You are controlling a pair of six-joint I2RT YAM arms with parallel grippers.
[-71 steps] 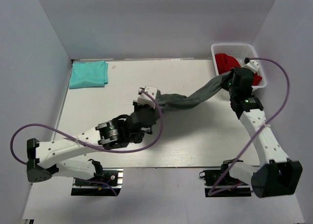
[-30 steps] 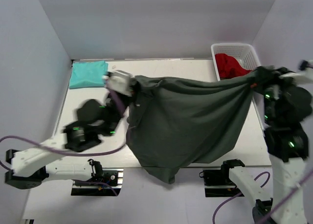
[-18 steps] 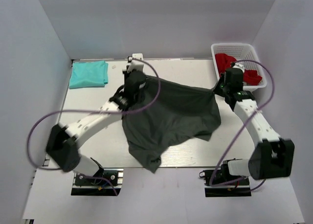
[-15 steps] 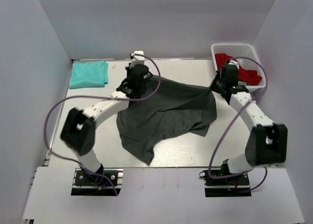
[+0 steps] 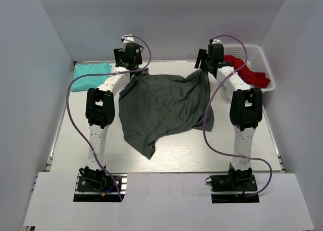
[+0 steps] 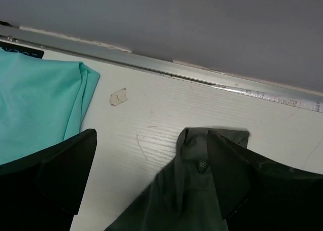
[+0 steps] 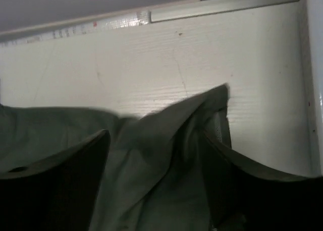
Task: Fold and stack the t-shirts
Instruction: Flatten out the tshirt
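The dark charcoal-grey t-shirt point(image 5: 164, 102) lies spread over the middle of the table, rumpled, with one point trailing toward the near edge. Both arms reach to the far edge. My left gripper point(image 5: 132, 68) stands open over the shirt's far left corner point(image 6: 197, 158), which rests on the table beside the right finger point(image 6: 237, 175). My right gripper point(image 5: 204, 69) is open over the far right corner point(image 7: 166, 145), the cloth lying loose in folds between its fingers point(image 7: 60, 180). The teal t-shirt point(image 5: 91, 69) lies folded at the far left, its edge point(image 6: 35, 105) just left of my left gripper.
A white lattice basket point(image 5: 262, 57) holding a red garment point(image 5: 250, 72) stands at the far right, close to my right arm. A metal rail point(image 6: 151, 64) and the back wall run just beyond both grippers. Side walls enclose the table.
The grey shirt was held stretched in the air between both grippers. It now lies flat nearer the far edge, and both grippers have opened and let go of its corners.
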